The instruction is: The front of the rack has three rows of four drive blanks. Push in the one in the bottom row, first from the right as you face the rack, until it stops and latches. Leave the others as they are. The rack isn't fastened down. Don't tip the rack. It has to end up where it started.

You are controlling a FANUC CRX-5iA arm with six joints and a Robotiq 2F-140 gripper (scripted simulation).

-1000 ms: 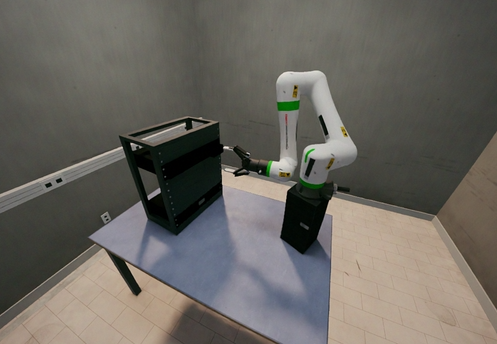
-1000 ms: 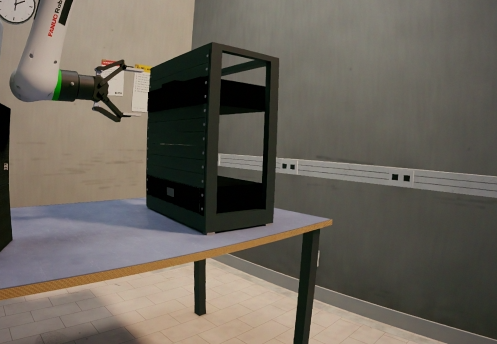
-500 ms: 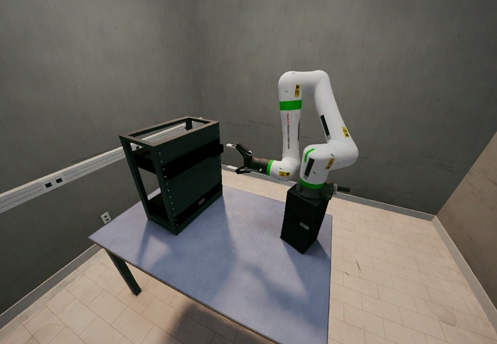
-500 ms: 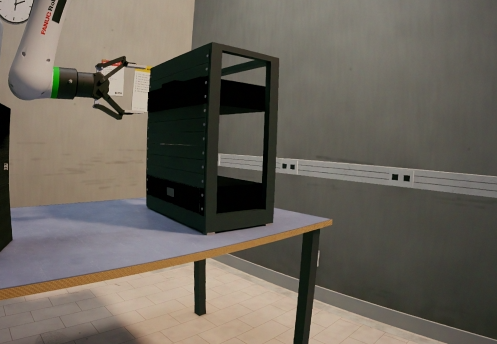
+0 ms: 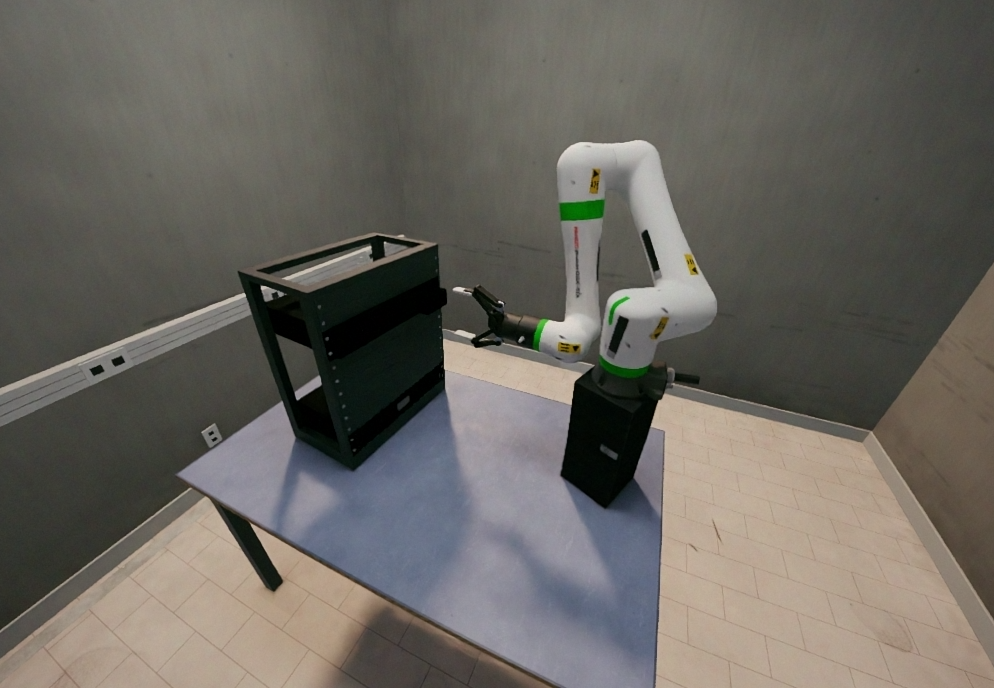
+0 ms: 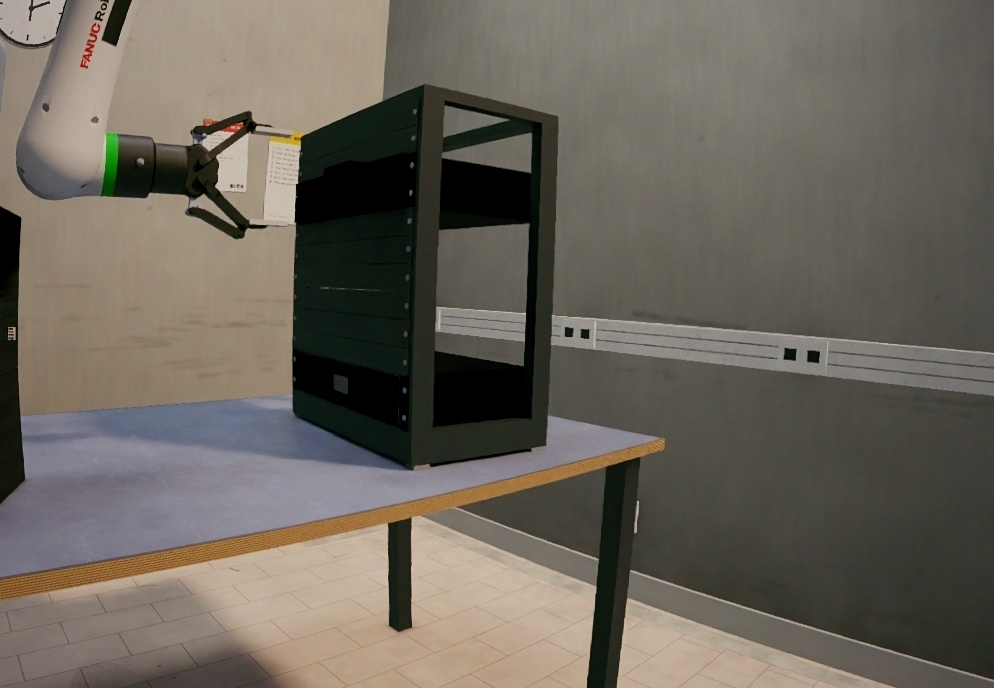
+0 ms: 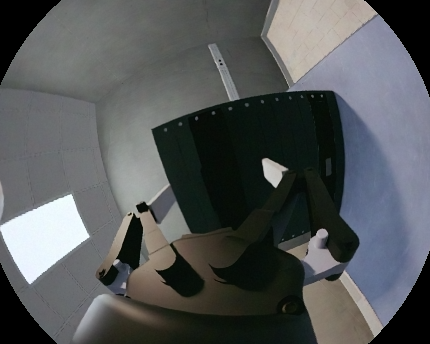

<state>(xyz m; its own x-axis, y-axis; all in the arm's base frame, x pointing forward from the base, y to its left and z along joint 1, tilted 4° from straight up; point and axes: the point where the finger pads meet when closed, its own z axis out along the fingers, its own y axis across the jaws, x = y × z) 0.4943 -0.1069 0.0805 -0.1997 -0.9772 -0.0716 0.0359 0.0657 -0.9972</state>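
Top view: the fingers (image 5: pixel 466 316) stand fully spread with nothing between them, level with the upper part of the rack (image 5: pixel 421 247) and just off its far front corner. The rack stands upright on the bench (image 5: pixel 466 527), ahead of the fingers. The arm's pedestal (image 5: pixel 608 442) stands behind them.

Exterior view: the fingers (image 6: pixel 259 172) hover just short of the rack's (image 6: pixel 425 267) upper front face, apparently not touching. The individual drive blanks cannot be told apart on the dark front; the bottom row lies well below the fingers.

Wrist view: the rack front (image 7: pixel 246 156) fills the field beyond the fingers.

Assessment: no push has begun. Descent to the bottom row, alignment with the rightmost blank, and the latching push remain.
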